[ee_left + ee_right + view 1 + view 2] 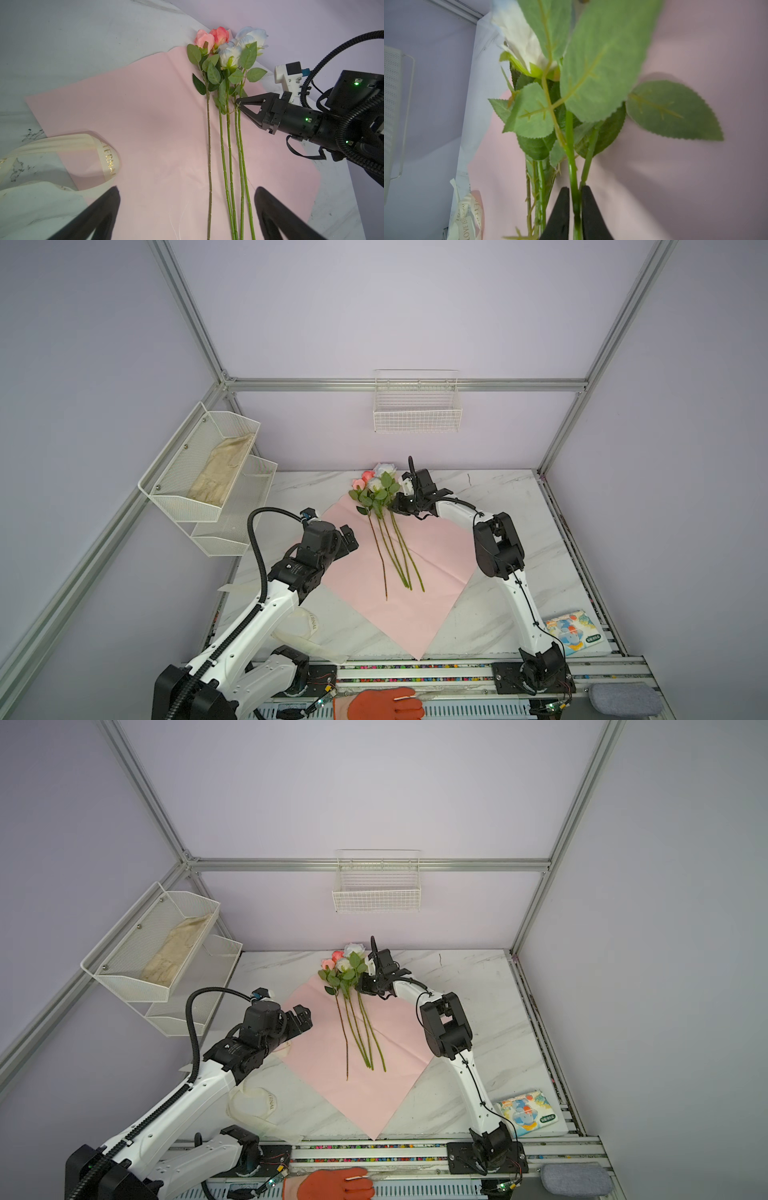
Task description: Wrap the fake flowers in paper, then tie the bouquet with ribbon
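The left gripper (351,537) hangs wide open at the left edge of the pink wrapping paper (415,614), with the cream ribbon (309,624) below it. The fake flowers (376,493) lie mid-frame on the paper, heads at its upper corner. The right gripper (395,509) is narrow about one stem; whether it pinches I cannot tell. Best, I judge, to bunch the stems parallel before folding. Upper left, the mesh shelf (178,472) holds a cream cloth (220,472); the wire basket (417,418), upper centre, shows nothing inside.

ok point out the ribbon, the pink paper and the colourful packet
ribbon (108,164), left wrist view, on its gold-lettered loop
pink paper (415,614), in a top view, bare part near its front corner
colourful packet (575,632), in a top view, middle of its printed face
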`<state>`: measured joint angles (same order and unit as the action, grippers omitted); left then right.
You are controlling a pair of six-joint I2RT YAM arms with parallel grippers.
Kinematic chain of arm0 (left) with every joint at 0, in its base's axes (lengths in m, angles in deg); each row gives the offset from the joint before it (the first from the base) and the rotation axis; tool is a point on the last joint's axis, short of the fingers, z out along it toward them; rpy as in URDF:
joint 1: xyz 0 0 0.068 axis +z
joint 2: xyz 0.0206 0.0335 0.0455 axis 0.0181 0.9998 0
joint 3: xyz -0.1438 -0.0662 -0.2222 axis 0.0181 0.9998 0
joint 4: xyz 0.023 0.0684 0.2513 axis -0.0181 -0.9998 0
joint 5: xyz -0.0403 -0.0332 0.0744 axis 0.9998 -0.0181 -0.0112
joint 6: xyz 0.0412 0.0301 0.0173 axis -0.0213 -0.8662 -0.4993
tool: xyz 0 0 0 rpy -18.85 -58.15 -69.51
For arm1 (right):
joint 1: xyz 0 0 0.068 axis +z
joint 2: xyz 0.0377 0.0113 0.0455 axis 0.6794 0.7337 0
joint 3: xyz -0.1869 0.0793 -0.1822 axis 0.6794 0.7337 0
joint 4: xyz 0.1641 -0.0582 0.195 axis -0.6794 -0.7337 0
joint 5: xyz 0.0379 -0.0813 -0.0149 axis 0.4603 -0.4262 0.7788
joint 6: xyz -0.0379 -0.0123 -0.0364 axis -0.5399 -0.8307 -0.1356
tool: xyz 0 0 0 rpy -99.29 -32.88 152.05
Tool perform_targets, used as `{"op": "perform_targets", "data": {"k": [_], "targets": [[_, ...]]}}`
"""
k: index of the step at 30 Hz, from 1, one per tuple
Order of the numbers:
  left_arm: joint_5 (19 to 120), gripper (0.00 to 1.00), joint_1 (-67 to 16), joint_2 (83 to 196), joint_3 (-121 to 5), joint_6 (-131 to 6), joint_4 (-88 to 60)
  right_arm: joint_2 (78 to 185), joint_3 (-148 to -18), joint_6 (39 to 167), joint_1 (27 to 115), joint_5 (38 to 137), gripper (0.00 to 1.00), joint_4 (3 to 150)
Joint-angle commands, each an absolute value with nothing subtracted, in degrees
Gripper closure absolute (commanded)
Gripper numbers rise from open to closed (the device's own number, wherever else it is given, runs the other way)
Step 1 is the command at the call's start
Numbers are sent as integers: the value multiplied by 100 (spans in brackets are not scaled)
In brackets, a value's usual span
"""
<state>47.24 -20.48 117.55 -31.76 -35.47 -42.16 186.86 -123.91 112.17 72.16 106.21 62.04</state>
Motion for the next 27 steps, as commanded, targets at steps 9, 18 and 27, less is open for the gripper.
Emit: {"op": "perform_targets", "data": {"k": [9,18,27], "targets": [[5007,0,-2006,11836,-3120,-3567,-4075,18343,-12350,10937,7210,10756,67,5899],[5457,0,-2006,11814,-3124,-3742,-4054,17076,-11376,10665,7105,10073,57,5853],[7119,0,-2030,11832,-2631,-3888,-3840,13966,-7254,11339,7127,9628,57,6749]]}}
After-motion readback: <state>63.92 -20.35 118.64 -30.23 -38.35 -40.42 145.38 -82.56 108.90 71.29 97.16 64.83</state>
